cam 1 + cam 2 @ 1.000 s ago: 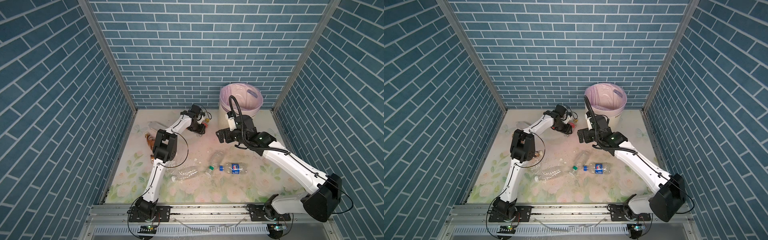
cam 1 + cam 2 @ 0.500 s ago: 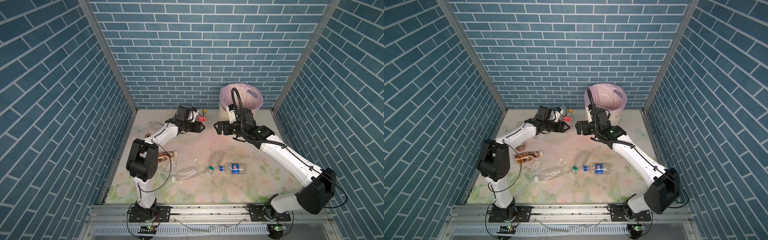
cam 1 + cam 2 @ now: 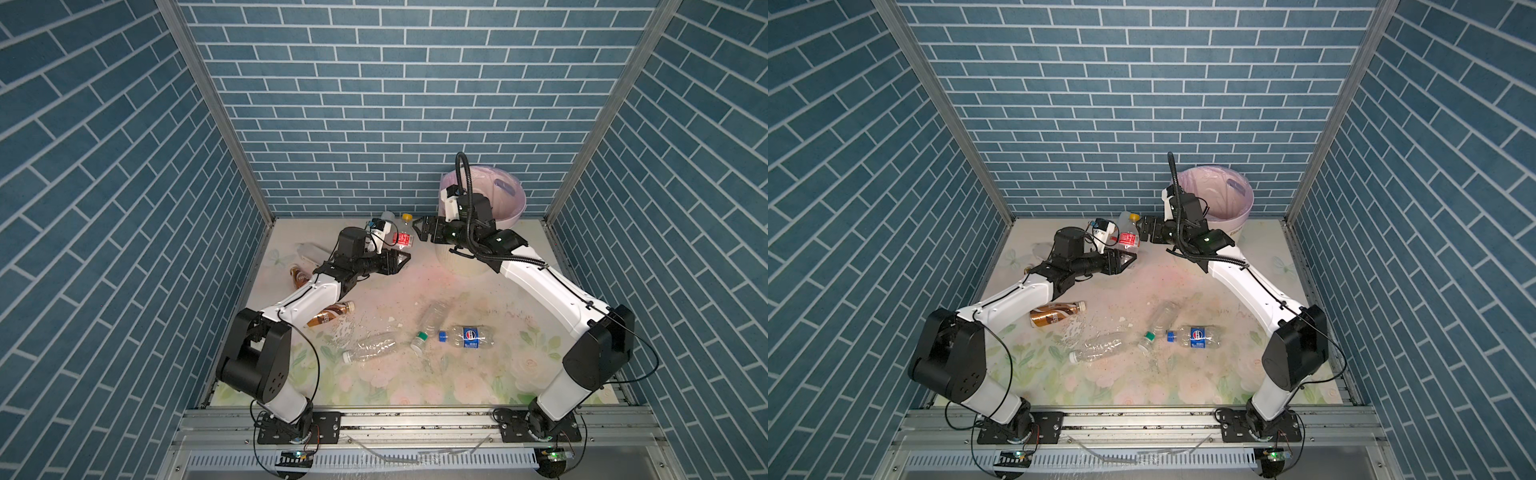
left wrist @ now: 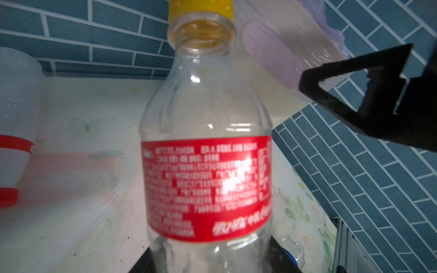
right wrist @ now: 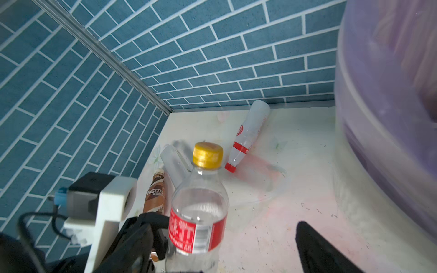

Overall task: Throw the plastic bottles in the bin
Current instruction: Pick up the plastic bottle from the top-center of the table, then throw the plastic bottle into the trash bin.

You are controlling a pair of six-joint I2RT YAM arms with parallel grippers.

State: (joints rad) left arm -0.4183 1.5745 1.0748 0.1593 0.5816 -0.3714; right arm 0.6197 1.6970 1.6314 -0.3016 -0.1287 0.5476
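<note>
- Left gripper (image 3: 397, 261): jaws closed on the base of a clear bottle (image 3: 403, 237) with a red label and yellow cap.
- Bottle is held upright, off the table (image 3: 415, 286), at the rear, near the bin (image 3: 517, 199) but not over it.
- The low grip leaves the shoulder and neck free. Reads as a handover setup.
- Right gripper (image 3: 420, 230): jaws spread wide with nothing between them, just beside the bottle's upper half. Can't tell if there's contact.
- Bin stands in the rear corner on the right arm's side, and the right arm sits between bottle and bin. My guess is the pass is there because the left arm can't get over the rim.
- Lying on the table:
  - blue-label bottle (image 3: 469, 336)
  - green-cap bottle (image 3: 432, 318)
  - white-cap clear bottle (image 3: 372, 352)
  - two brown bottles (image 3: 330, 314)
  - white bottle (image 5: 250, 132) with a red cap, by the rear wall
- So the task is far from done.
- Next step needs the right jaws to close above the label before the left jaws let go.
- Risks:
  - the thin empty plastic can buckle or slip
  - an early release drops the bottle short of the bin
</note>
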